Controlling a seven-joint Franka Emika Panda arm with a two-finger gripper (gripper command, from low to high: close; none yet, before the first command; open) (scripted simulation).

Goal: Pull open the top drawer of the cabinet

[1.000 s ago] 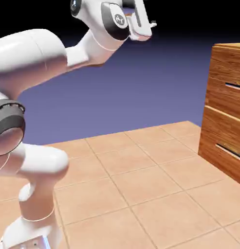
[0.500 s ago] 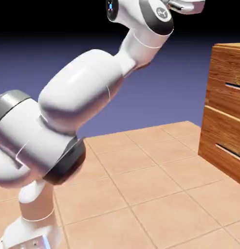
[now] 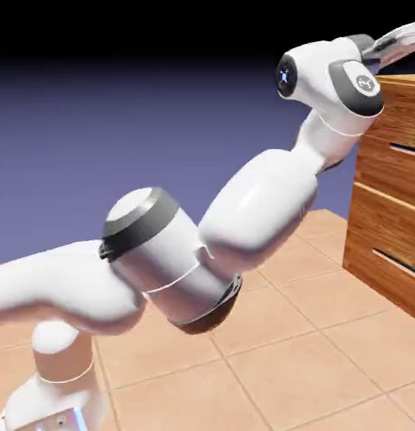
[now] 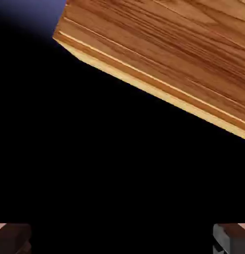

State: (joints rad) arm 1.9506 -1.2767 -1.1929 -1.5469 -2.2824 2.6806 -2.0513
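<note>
The white two-finger hand (image 3: pixel 401 40) sits up at the exterior view's top right, just above the top edge of the tall reddish-brown wood-grain cabinet (image 3: pixel 387 194), mostly cut off by the frame, so its jaws cannot be read here. Below it, the uppermost wood-grain drawer front with its thin silver bar handle (image 3: pixel 394 143) looks flush and shut, and the like drawer front below (image 3: pixel 387 227) is shut too. The white arm (image 3: pixel 261 198) slants up over the tan tiled bench (image 3: pixel 269 337) toward the cabinet.

Compared with a second ago, the arm has swung right: then the hand hung high near the top middle, well apart from the cabinet; now it is over the cabinet's near top corner.

In the hand view, the two grey finger tips (image 4: pixel 232 238) stand far apart at the bottom corners, released, nothing between them. A slab of wood grain with a pale edge fills the upper right, and the rest is black.

By my reading, the pull hasn't started: the hand must get down to the handle, close on it and draw the drawer out.
</note>
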